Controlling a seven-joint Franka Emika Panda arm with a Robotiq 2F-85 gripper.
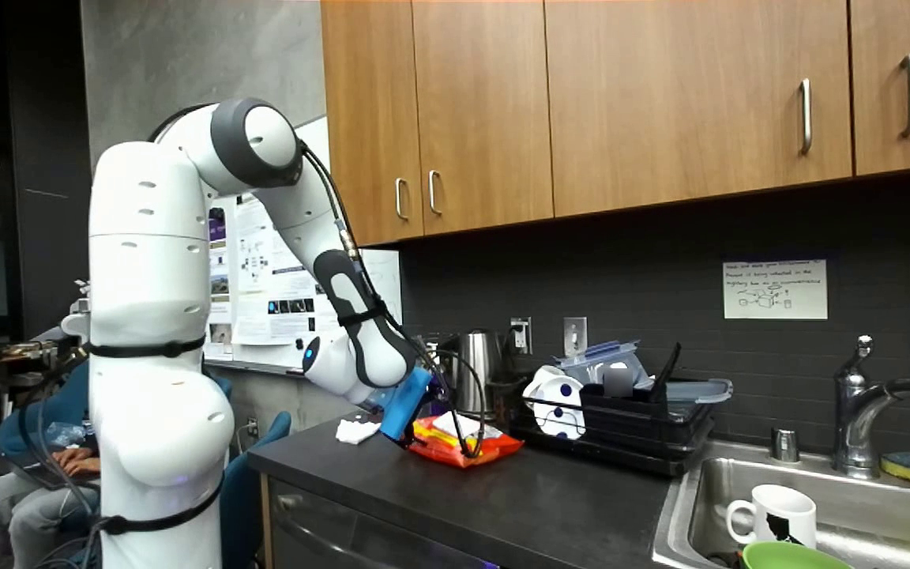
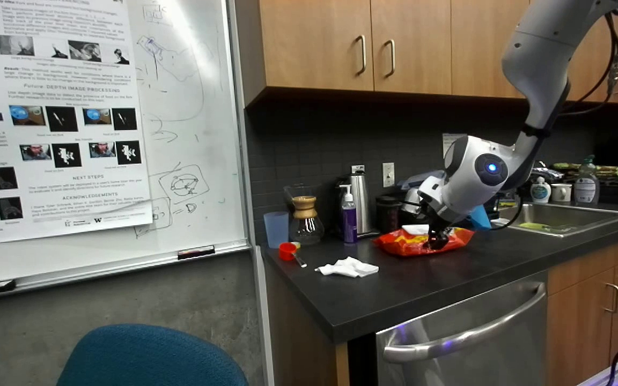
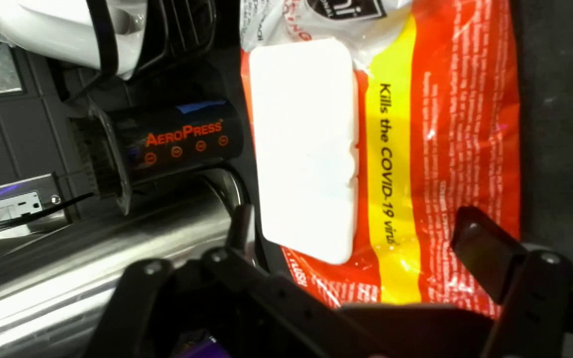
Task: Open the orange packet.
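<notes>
I have the gripper [image 3: 353, 219] at the bottom of the wrist view, its jaws spread wide and nothing caught between them. One finger [image 3: 483, 253] stands over the right side of the orange packet [image 3: 450, 149]; its mate stands just off the lower left corner of the white lid [image 3: 306, 149]. Whether either touches anything, I can't tell. The packet fills the right-centre of that frame, the lid lying flat on it, so I judge the opening not yet begun. In both exterior views it rests on the dark counter [image 2: 405, 279].

If I squeeze from here, I may bunch up soft film instead of catching the lid, since the spread takes in more than the lid's width. Pushing at the lid could simply slide or crumple the packet; I see nothing pinning it. A swing towards frame left might knock the metal kettle [image 3: 117, 263] or the AeroPress [image 3: 182, 124].

Only the wrist view gives me the notches along the lid's right edge, perhaps where it lifts; from outside it's just a pale patch. But that view leaves out the crumpled tissue [image 2: 347, 267], which both exterior views show left of the packet.
</notes>
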